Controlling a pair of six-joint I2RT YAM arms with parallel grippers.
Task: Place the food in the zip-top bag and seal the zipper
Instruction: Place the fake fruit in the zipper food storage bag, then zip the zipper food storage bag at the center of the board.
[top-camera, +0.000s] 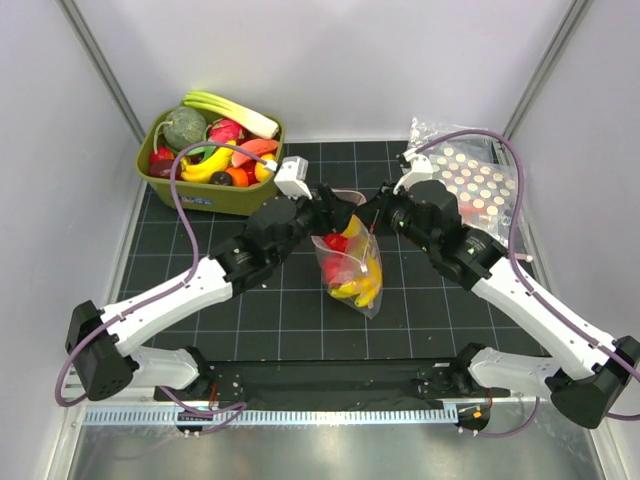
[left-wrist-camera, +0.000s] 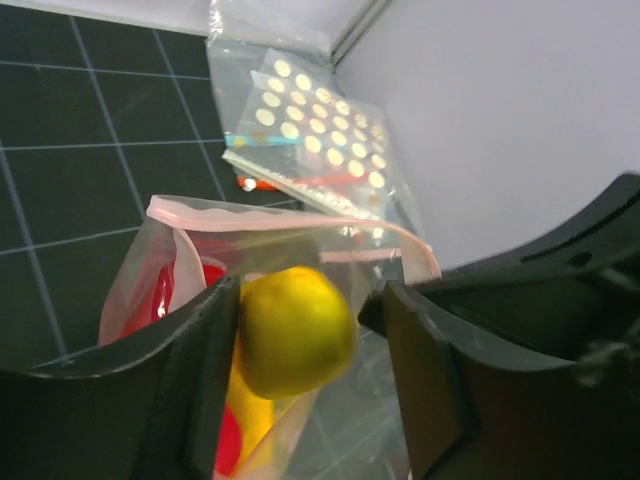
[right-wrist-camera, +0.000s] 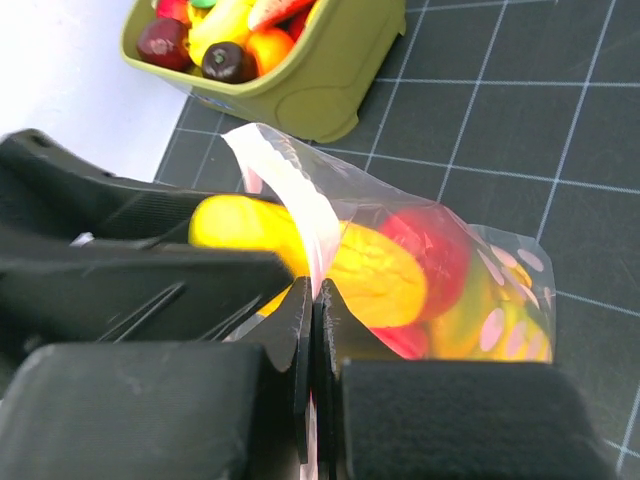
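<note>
Since the zip-top bag (top-camera: 352, 268) already shows a red fruit (top-camera: 335, 242) and the banana bunch (top-camera: 362, 288) inside, loading looks nearly done. The bag hangs between the two grippers, mouth held up at their fingertips, body trailing back toward the arm bases. Orange-yellow fruit (left-wrist-camera: 295, 330) sits right at the mouth, between the left gripper (left-wrist-camera: 312, 300) fingers. It touches one finger and a gap shows at the other, so the left jaws are spread, not clamping it. Can't tell if it is fully below the rim or only partway in. Zipper (left-wrist-camera: 290, 222) runs as a pink strip just beyond the left fingertips, lips parted, not sealed. Right gripper (right-wrist-camera: 315, 305) is clenched, pinching the bag's mouth edge at the pink strip and holding that side up, with the left gripper just across the mouth from it.

Left to do, my read: fruit settles in, left arm clears out, lips get pressed together along the whole strip.

Green bin (top-camera: 210, 188) of other toy produce lies beyond the left gripper and dotted bags (top-camera: 478, 185) beyond the right, both well apart from the bag.
</note>
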